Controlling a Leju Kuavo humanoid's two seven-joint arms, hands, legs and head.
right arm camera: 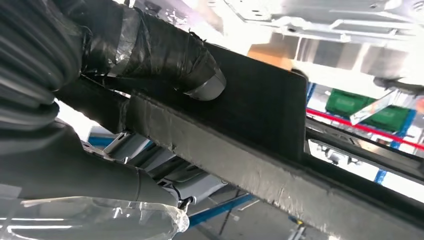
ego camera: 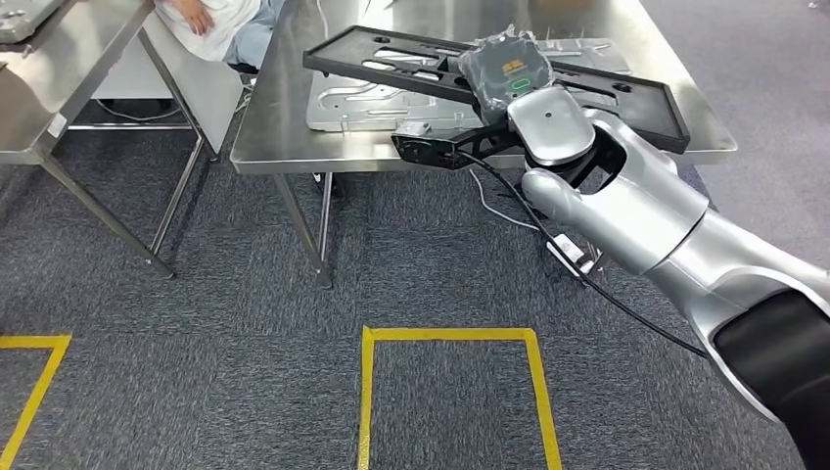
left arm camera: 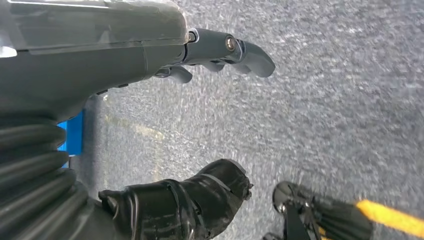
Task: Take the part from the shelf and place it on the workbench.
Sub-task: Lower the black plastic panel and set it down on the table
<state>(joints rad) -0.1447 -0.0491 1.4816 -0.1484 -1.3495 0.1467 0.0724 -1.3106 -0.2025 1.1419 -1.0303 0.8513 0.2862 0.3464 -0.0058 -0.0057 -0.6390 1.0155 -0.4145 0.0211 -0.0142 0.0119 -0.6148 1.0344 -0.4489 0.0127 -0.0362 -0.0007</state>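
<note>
The right robot hand [ego camera: 504,73] grips the black frame part [ego camera: 391,61] near its middle, holding it over the steel table [ego camera: 294,147]. It looks stiff and light, 1 long piece likely to tip. The left robot hand [left arm camera: 220,50] hangs empty, fingers loosely apart.

The right hand [ego camera: 507,73] covers the middle of the black frame part [ego camera: 391,61], hiding its own fingers beneath. A seated person [ego camera: 217,22], far to its left, is cropped by the picture's top edge.
</note>
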